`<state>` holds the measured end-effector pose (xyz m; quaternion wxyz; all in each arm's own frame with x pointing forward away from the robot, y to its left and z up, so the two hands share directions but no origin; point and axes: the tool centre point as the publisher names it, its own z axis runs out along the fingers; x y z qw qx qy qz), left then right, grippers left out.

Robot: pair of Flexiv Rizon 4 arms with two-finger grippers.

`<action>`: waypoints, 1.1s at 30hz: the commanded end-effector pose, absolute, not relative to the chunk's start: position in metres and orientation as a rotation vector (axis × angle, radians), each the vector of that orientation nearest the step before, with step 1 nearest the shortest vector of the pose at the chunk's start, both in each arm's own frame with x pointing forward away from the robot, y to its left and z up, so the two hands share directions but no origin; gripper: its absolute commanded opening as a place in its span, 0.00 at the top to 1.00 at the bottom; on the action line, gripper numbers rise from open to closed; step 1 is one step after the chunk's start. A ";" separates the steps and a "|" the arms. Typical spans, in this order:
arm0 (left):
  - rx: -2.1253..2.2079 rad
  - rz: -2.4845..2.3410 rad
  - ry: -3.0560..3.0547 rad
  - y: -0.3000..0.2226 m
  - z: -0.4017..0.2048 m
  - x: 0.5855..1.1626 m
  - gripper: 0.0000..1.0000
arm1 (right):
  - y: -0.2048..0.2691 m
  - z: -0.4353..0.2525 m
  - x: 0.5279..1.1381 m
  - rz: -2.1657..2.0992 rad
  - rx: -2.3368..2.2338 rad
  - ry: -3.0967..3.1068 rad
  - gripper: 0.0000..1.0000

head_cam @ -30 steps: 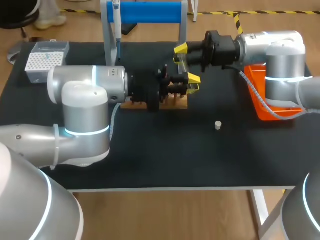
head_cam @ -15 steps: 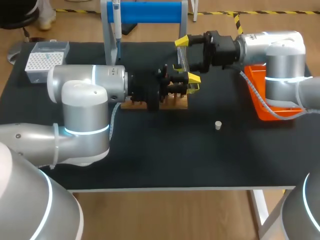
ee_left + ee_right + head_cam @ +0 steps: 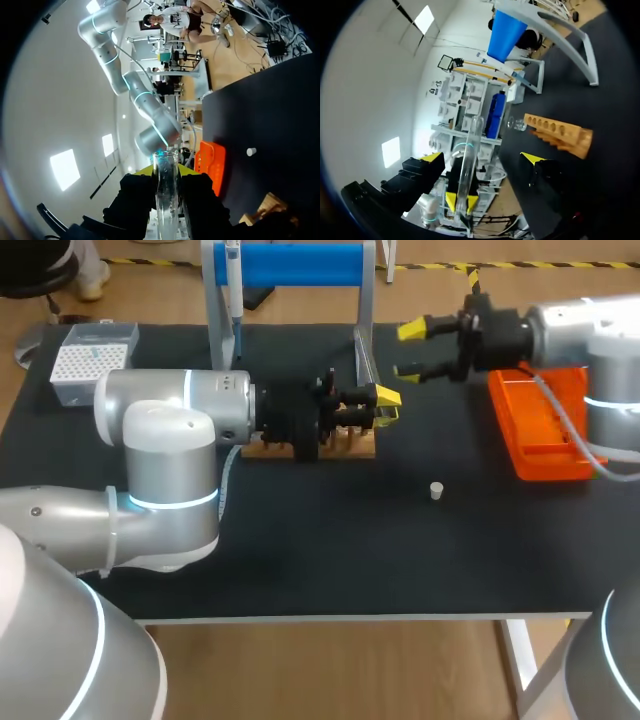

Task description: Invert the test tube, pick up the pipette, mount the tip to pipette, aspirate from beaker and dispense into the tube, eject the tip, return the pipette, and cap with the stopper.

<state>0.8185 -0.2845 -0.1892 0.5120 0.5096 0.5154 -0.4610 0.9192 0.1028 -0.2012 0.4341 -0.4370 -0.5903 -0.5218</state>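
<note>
**At frame centre, over the rack: tube clamped in left gripper, right gripper clear of it**

Left gripper [image 3: 384, 402] was closed narrow on the test tube [image 3: 166, 200], yellow tips pinching the glass from both sides. The left wrist view showed the tube running straight out between the fingers, open mouth at the far end. In the head view the gripper sat mid-frame, just above the wooden rack [image 3: 355, 448].

Right gripper [image 3: 408, 350] was wide open and held nothing. It was at upper right of the head view, apart from the tube. The right wrist view had the tube [image 3: 470, 160] ahead of its spread fingers, not touched by them.

Judgement: this was the invert step, with the tube yet to be seated.
- Keep the left clamp firm; smooth glass will slip if it loosens mid-rotation.
- Turn the wrist slowly until the mouth points up.
- Line the tube's closed end up over a rack hole before lowering.
- Keep the right arm out of the swing path.

Further out: stopper [image 3: 436, 490] lay alone on the mat, lower right of the rack. Orange tray [image 3: 545, 430] was at the right edge, below the right gripper. Pipette [image 3: 232, 280] hung on the blue stand at upper centre, untouched.
</note>
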 end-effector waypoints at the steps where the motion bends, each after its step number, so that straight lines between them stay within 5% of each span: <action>1: 1.223 -1.108 1.235 -0.285 -0.190 0.819 1.00 | 0.075 -0.197 0.890 -1.330 -1.158 -1.493 0.00; 13: 1.223 -1.108 1.235 -0.285 -0.190 0.819 1.00 | 0.058 -0.240 0.876 -1.568 -0.995 -2.066 0.00; 33: 1.223 -1.108 1.235 -0.285 -0.190 0.819 1.00 | 0.058 -0.240 0.876 -1.568 -0.995 -2.066 0.00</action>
